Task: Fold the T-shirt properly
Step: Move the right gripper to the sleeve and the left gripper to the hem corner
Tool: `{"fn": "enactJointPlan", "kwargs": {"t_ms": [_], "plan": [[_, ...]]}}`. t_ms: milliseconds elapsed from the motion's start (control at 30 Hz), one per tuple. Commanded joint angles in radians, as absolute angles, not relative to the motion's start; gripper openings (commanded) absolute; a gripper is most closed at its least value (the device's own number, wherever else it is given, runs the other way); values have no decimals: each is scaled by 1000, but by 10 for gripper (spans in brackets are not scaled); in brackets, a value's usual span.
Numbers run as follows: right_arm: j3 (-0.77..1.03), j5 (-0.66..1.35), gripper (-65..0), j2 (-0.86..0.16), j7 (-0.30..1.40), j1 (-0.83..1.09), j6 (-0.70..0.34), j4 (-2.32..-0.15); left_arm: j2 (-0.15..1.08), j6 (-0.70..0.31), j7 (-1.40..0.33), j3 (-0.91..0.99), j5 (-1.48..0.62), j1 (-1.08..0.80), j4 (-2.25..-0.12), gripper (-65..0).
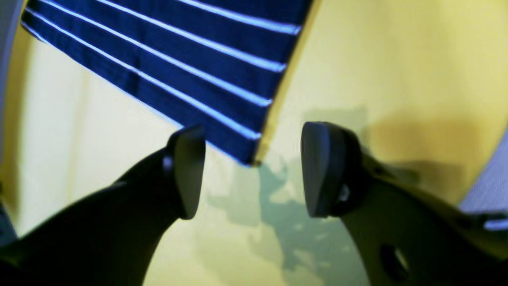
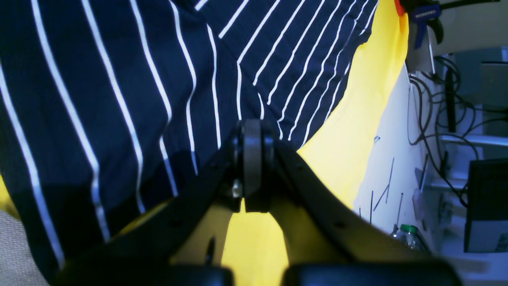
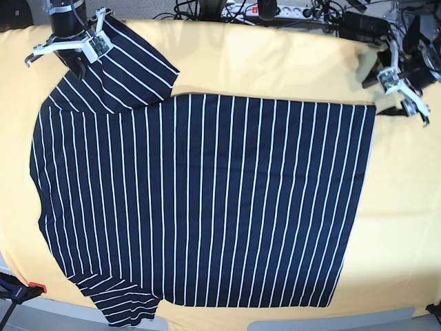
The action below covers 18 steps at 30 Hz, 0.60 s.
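Note:
The T-shirt [image 3: 207, 200], dark navy with thin white stripes, lies spread flat on the yellow cloth [image 3: 275, 62], its sleeves toward the left. My left gripper [image 3: 394, 107] hovers at the hem's far right corner. In the left wrist view it [image 1: 254, 171] stands open with that corner of the T-shirt [image 1: 190, 51] just beyond the fingertips, not held. My right gripper [image 3: 74, 67] sits at the far left sleeve. In the right wrist view its [image 2: 252, 159] fingers are pressed together above the T-shirt [image 2: 99, 79].
A power strip and cables [image 3: 269, 10] run along the back edge. A red and black clamp [image 3: 21, 289] sits at the front left corner. Beside the table, the right wrist view shows cables and a bottle [image 2: 405, 230].

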<state>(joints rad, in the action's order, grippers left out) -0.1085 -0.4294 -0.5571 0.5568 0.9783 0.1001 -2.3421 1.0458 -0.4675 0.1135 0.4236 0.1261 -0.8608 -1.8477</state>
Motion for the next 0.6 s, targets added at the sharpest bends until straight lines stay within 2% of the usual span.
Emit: {"fn": "enactJointPlan", "kwargs": {"t_ms": [0, 133, 333, 567], "plan": [[-104, -440, -650, -564, 542, 987, 112, -2356, 1081, -459, 145, 422, 134, -846, -1841, -264], [-104, -440, -650, -562, 542, 987, 112, -2356, 1134, -410, 178, 320, 221, -787, -1795, -264], [-104, -440, -650, -562, 543, 987, 112, -2356, 1164, -317, 179, 70, 354, -612, -1731, -264], [-104, -440, -650, -562, 543, 987, 112, -2356, 1164, -316, 180, -137, 404, -415, -1644, -264]]}}
